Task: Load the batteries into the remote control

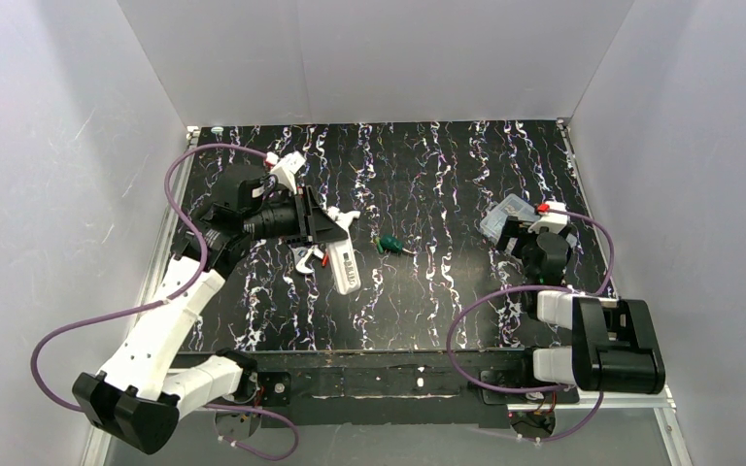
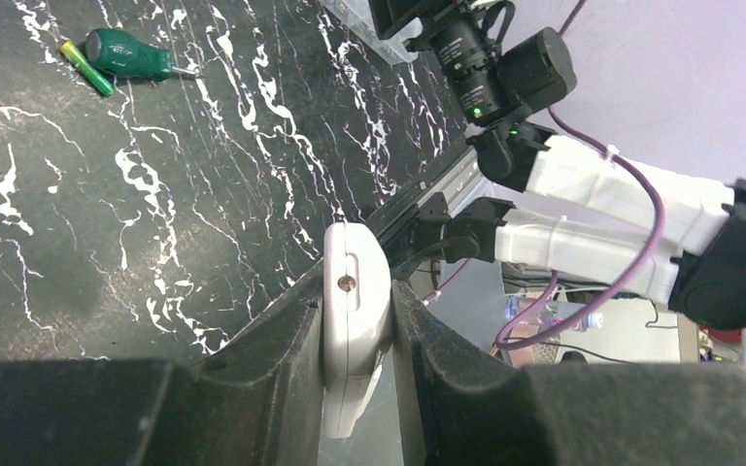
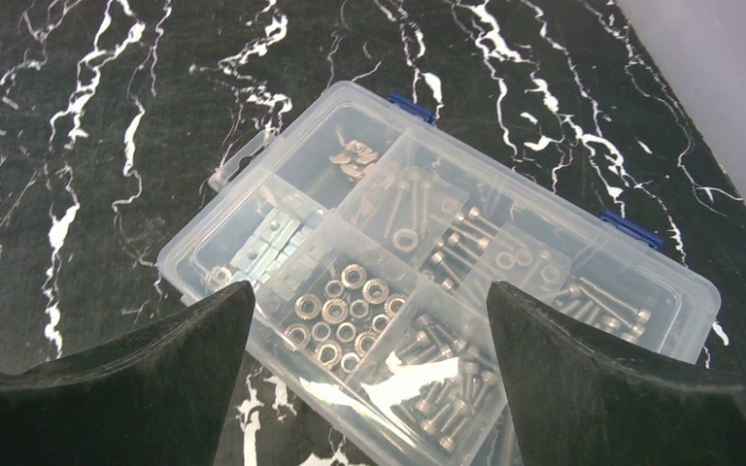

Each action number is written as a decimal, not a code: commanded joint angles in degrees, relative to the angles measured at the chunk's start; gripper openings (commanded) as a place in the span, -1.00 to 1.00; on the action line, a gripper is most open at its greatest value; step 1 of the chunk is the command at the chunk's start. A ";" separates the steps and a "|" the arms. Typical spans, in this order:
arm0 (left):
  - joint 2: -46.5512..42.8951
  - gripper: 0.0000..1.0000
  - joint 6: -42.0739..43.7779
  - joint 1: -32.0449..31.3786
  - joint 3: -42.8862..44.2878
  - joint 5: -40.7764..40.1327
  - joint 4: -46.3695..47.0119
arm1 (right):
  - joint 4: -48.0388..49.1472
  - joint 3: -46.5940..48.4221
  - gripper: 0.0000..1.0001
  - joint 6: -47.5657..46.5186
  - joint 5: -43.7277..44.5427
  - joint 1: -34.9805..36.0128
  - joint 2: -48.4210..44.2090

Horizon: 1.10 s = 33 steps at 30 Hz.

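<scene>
The left gripper (image 2: 356,313) has its jaws closed narrowly on one end of the slim white plastic remote control (image 2: 355,260). The black fingers (image 2: 282,340) press on its broad front and back faces. That is the main risk. The plastic looks smooth and only one end is held, so I judge the free end could swing or slide out if anything pushes down on it (seating a battery would do exactly that).

In the top view the remote's long axis runs diagonally. The clamped end is farther away and to the left, and the free end points right and towards the near table edge. A narrow face with a small screw hole shows at the wrist camera. I cannot tell whether the battery bay faces up, and if it does not, loading will fail. A yellow-green battery can be made out beside the screwdriver.

Farther out lies the small green-handled screwdriver (image 2: 131,55), well apart from the remote.

Farthest, the right gripper (image 3: 369,379) hangs with jaws spread wide over the clear plastic compartment box (image 3: 253,233) of nuts and screws. A careless descent there could knock the box.
</scene>
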 commanded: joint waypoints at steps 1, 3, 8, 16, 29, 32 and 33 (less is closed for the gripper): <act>-2.93 -1.00 -1.55 -0.01 2.16 -3.22 -2.48 | -14.96 8.68 0.97 -1.41 -3.18 0.15 -7.92; -4.39 -1.00 -1.48 0.07 2.14 -6.43 -4.50 | -24.33 12.78 0.97 0.38 -4.31 0.21 -11.88; -6.50 -1.00 -1.98 0.50 1.76 -11.41 -4.28 | -42.94 23.25 0.97 12.46 -5.25 0.27 -18.48; -9.05 -1.00 -3.84 1.14 -0.96 -12.44 0.84 | -63.05 36.98 0.97 15.83 -15.21 4.23 -18.91; -9.22 -1.00 -4.29 1.23 -3.64 -8.27 11.54 | -68.62 46.22 0.60 23.64 -12.30 41.13 -21.09; -9.12 -1.00 -4.59 1.23 -3.51 -8.74 11.49 | -66.84 46.26 0.21 24.15 -12.95 48.18 -21.16; -9.07 -1.00 -5.02 1.18 -3.46 -8.92 11.47 | -66.90 46.61 0.12 23.80 -12.55 50.31 -20.78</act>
